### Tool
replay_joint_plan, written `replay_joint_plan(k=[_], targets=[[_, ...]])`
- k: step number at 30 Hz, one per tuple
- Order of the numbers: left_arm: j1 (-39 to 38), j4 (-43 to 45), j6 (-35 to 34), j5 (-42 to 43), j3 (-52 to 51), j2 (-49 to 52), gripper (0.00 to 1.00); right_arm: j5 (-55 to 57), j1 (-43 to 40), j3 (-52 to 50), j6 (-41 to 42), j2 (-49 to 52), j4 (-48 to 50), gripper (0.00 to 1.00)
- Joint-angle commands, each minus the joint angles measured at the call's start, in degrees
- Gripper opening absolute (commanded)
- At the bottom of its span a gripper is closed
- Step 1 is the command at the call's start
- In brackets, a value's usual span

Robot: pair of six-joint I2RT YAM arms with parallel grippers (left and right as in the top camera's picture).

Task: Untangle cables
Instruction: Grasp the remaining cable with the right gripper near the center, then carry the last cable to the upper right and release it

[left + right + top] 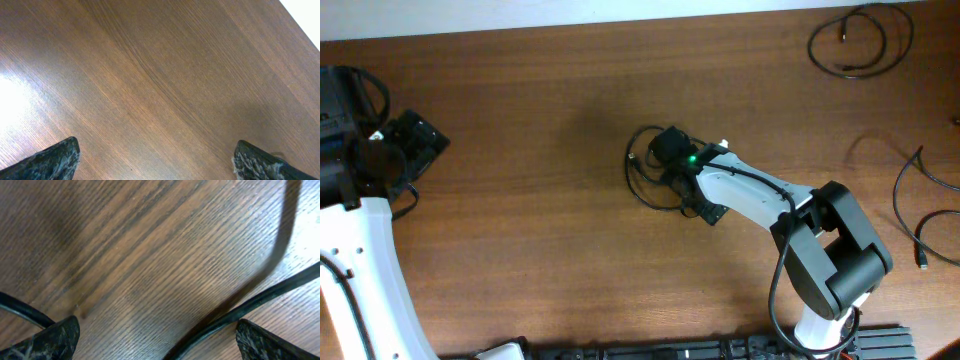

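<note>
A black cable loop [642, 178] lies at the table's middle. My right gripper [667, 150] hangs low over it, jaws open. In the right wrist view the gripper [157, 332] is open, with a strand of that cable [260, 300] running across the wood between the fingers, nearer the right finger; another strand [22, 312] passes by the left finger. A coiled cable [860, 40] lies at the far right corner, and loose cables [912, 190] trail at the right edge. My left gripper [418, 138] is at the far left, open and empty over bare wood [157, 152].
The brown wooden table [520, 220] ends at its far edge along the top of the overhead view. A black rail [650, 350] runs along the front edge. The right arm's base [830, 300] stands at the front right.
</note>
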Motion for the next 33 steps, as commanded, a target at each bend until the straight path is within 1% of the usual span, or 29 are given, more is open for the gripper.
replay_joint_plan(k=[1,2,4,5,6,7,9,11,12,13,14,15,16,17,18,19,20,23,24,25,26,27,28,30,32,33], targets=[[0.2,-0.02,-0.55,0.17,0.46,-0.04,0.99,3.48,-0.59,-1.66,-1.07,-1.36,-1.14,0.99],[0.2,-0.04,-0.55,0.17,0.46,-0.04,0.99,3.63,-0.59,-1.66,-1.09,-3.08,-1.22,0.99],[0.2,-0.02,-0.55,0.17,0.46,-0.04,0.99,9.27,-0.59,-1.66,-1.7,-10.29,-7.04,0.99],[0.2,-0.04,-0.55,0.17,0.46,-0.04,0.99,9.44,-0.59,-1.68,-5.2,-11.96,-6.38,0.98],[0.2,-0.04,-0.55,0.17,0.46,-0.04,0.99,9.25,-0.59,-1.68,-13.81,-13.33,-3.93,0.99],[0.2,-0.02,-0.55,0.17,0.46,-0.04,0.99,9.79,-0.81,-1.77,-18.82,-12.85,-2.67,0.99],[0.2,-0.04,-0.55,0.17,0.46,-0.04,0.99,10.56,-2.01,-2.86,-18.8,-11.28,-2.82,0.98],[0.2,-0.02,-0.55,0.17,0.46,-0.04,0.99,10.67,-6.38,-6.23,-18.8,-10.38,-2.84,0.99],[0.2,-0.04,-0.55,0.17,0.46,-0.04,0.99,10.21,-7.98,-7.06,-18.84,-10.38,-2.84,0.99],[0.2,-0.02,-0.55,0.17,0.46,-0.04,0.99,6.23,-11.17,-8.37,-22.4,-10.38,-1.22,0.99],[0.2,-0.02,-0.55,0.17,0.46,-0.04,0.99,2.99,-12.68,-9.16,-26.64,-10.38,1.31,0.99],[0.2,-0.04,-0.55,0.17,0.46,-0.04,0.99,-0.72,-14.67,-10.47,-28.68,-10.38,3.74,0.99],[0.2,-0.04,-0.55,0.17,0.46,-0.04,0.99,-3.61,-16.26,-11.96,-28.7,-10.38,5.97,0.91],[0.2,-0.04,-0.52,0.17,0.46,-0.04,0.99,-5.92,-17.73,-12.98,-29.62,-10.38,7.82,0.68],[0.2,-0.02,-0.55,0.17,0.46,-0.04,0.99,-6.58,-18.67,-13.03,-33.05,-10.45,9.33,0.07],[0.2,-0.04,-0.55,0.17,0.46,-0.04,0.99,-7.98,-19.26,-12.98,-36.59,-11.34,11.26,0.04],[0.2,-0.02,-0.55,0.17,0.46,-0.04,0.99,-9.22,-19.23,-12.83,-39.69,-12.57,12.44,0.04],[0.2,-0.04,-0.55,0.17,0.46,-0.04,0.99,-11.39,-19.19,-11.26,-54.27,-21.0,14.4,0.04],[0.2,-0.02,-0.52,0.17,0.46,-0.04,0.99,-13.88,-19.19,-11.04,-59.32,-23.87,15.13,0.04],[0.2,-0.02,-0.55,0.17,0.46,-0.04,0.99,-22.14,-19.19,-11.04,-68.46,-27.82,17.03,0.04],[0.2,-0.04,-0.55,0.17,0.46,-0.04,0.99,-33.55,-19.19,-11.04,-75.69,-30.58,18.71,0.04],[0.2,-0.02,-0.55,0.17,0.46,-0.04,0.99,-46.23,-19.19,-11.04,-80.13,-31.26,19.69,0.04],[0.2,-0.02,-0.55,0.17,0.46,-0.04,0.99,-50.1,-19.17,-11.06,-82.07,-30.45,19.41,0.04],[0.2,-0.04,-0.55,0.17,0.46,-0.04,0.99,-51.49,-17.92,-11.1,-85.81,-26.95,19.43,0.04],[0.2,-0.02,-0.55,0.17,0.46,-0.04,0.99,-51.49,-14.71,-11.1,-86.53,-21.09,23.17,0.04],[0.2,-0.04,-0.55,0.17,0.46,-0.04,0.99,-51.3,-12.46,-11.1,-86.51,-18.1,26.27,0.06]])
